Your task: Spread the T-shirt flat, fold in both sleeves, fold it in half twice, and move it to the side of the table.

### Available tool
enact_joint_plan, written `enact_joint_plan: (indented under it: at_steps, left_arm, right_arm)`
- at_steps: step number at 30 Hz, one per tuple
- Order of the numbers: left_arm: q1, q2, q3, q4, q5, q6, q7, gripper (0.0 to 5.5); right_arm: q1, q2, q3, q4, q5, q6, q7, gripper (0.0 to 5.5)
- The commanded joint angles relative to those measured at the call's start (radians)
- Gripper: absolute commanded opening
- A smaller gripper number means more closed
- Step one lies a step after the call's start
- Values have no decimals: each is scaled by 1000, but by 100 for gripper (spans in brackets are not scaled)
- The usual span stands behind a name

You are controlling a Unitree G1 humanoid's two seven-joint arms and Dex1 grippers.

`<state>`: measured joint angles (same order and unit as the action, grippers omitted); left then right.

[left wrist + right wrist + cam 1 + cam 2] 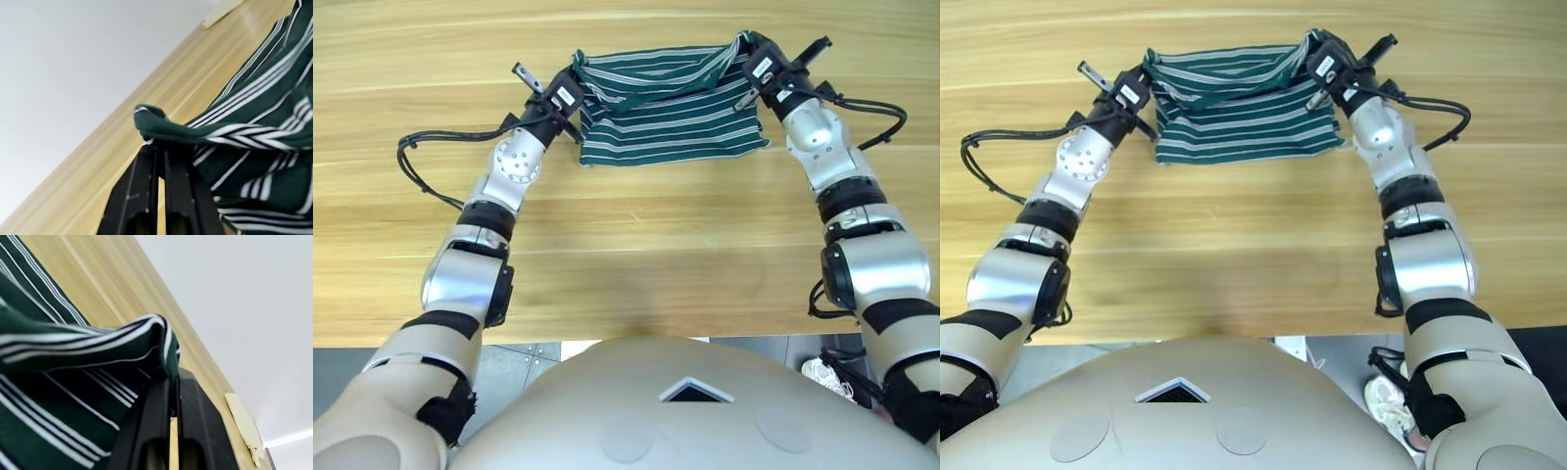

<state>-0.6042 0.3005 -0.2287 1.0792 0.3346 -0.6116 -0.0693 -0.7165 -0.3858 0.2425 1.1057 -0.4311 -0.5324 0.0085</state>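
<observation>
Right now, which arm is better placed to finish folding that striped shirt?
Neither alone. The left end effector and right end effector each pinch a far corner of the T-shirt, so the fold likely needs both together.

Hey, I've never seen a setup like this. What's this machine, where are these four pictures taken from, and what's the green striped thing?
It is a humanoid robot with two arms, each ending in two-finger jaws. The two wide pictures come from cameras in its head, looking down over its arms at a wooden table. The two close-ups come from cameras on its wrists, looking along the jaws. The green thing is a striped T-shirt, partly folded, lying on the table. The left jaws and the right jaws are each shut on one far corner of it, holding that edge up.
</observation>
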Motion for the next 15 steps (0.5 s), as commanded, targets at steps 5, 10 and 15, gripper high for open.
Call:
enact_joint_plan:
  at_steps: [5, 10, 15]
  left_arm:
    - [-77, -22, 22, 127, -10, -20, -21, 75]
    - [-145, -21, 51, 194, -21, 55, 15, 149]
    - [-195, -28, 68, 246, -13, 170, 53, 227]
  right_arm:
    - [-62, 25, 17, 101, -28, 15, -73, 114]
    - [-85, 31, 16, 158, -31, 73, -113, 195]
    - [-87, 53, 34, 172, -46, 98, -156, 284]
